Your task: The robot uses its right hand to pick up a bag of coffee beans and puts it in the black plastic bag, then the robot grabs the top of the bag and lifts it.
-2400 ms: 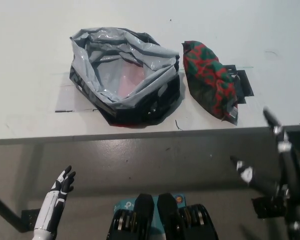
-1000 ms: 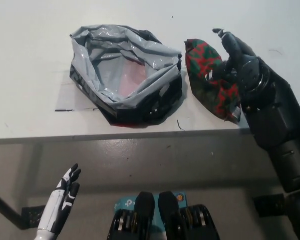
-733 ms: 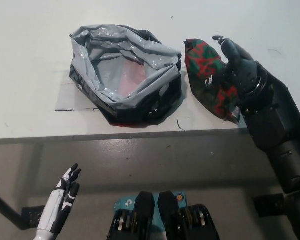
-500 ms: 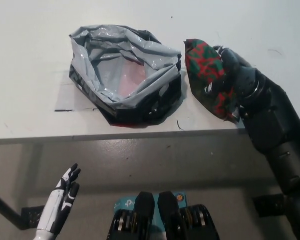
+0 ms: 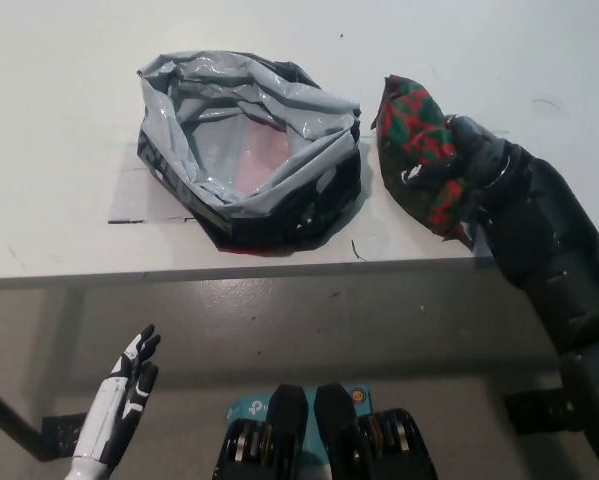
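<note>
- Right hand (image 5: pixel 476 165), black, lies on the right side of the coffee bag (image 5: pixel 419 145), its fingers curled around the bag's edge and clamped on it.
- Red-and-green patterned, the coffee bag sits on the white worktop (image 5: pixel 59 120), with one end poking out beyond the fingertips and the other tucked under the palm.
- Just past the coffee bag, on the side away from the right hand, stands the black plastic bag (image 5: pixel 249 150), mouth wide open, grey lining showing.
- Coffee bag and plastic bag lie close together; I cannot tell whether they touch.
- Left hand (image 5: pixel 127 385), white, hangs below the worktop's front edge, well apart from both bags, fingers straight and slightly spread, holding nothing.
</note>
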Robot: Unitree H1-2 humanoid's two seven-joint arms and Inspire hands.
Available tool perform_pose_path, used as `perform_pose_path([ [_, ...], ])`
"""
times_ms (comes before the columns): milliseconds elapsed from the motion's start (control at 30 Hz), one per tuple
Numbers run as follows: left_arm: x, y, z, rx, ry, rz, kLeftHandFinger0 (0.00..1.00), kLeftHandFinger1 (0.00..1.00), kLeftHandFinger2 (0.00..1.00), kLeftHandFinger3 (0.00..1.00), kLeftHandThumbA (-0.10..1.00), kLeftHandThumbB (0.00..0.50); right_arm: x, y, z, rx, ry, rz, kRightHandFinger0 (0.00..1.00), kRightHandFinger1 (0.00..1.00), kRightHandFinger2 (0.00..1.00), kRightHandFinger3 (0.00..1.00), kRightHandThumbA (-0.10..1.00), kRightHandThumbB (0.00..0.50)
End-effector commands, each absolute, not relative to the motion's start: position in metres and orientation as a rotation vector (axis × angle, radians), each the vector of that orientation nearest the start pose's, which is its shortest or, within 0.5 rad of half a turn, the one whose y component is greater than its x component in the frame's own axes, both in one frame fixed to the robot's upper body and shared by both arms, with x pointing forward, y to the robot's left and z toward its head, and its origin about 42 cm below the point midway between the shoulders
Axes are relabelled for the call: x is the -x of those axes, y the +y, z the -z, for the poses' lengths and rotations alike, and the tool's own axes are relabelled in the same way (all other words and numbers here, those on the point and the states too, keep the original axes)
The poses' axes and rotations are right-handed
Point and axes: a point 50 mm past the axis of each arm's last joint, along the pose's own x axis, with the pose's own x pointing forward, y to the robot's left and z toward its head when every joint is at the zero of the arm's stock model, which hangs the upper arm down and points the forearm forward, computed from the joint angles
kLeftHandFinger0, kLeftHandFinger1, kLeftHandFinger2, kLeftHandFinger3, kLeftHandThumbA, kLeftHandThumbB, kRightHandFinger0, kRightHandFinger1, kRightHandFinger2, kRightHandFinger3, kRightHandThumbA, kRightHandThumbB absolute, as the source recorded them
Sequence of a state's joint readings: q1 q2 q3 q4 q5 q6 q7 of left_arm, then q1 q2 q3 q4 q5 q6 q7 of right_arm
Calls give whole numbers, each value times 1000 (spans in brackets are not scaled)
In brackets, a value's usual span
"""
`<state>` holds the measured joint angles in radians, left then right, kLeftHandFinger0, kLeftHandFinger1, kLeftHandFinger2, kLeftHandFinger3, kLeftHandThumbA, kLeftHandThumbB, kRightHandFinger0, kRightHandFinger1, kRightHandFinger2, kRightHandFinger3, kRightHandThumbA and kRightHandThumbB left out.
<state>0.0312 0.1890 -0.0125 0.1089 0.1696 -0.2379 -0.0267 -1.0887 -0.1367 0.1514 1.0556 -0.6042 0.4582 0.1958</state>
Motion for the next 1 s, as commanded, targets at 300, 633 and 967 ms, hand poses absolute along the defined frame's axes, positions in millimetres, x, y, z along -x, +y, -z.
perform_pose_path([
  [300, -283, 271, -97, -386, -179, 88, 1000, 1000, 1000, 1000, 1000, 229, -567, -179, -248, 727, 298, -30, 767, 945, 857, 480, -4, 198],
  [633, -283, 270, -96, -393, -168, 84, 1000, 1000, 1000, 1000, 1000, 225, -566, -197, -243, 1, 326, 9, 0, 230, 651, 889, -40, 233],
  [967, -283, 270, -96, -394, -168, 79, 1000, 1000, 1000, 1000, 1000, 212, -572, -210, -255, -754, 278, -99, 0, 85, 533, 372, -48, 147],
])
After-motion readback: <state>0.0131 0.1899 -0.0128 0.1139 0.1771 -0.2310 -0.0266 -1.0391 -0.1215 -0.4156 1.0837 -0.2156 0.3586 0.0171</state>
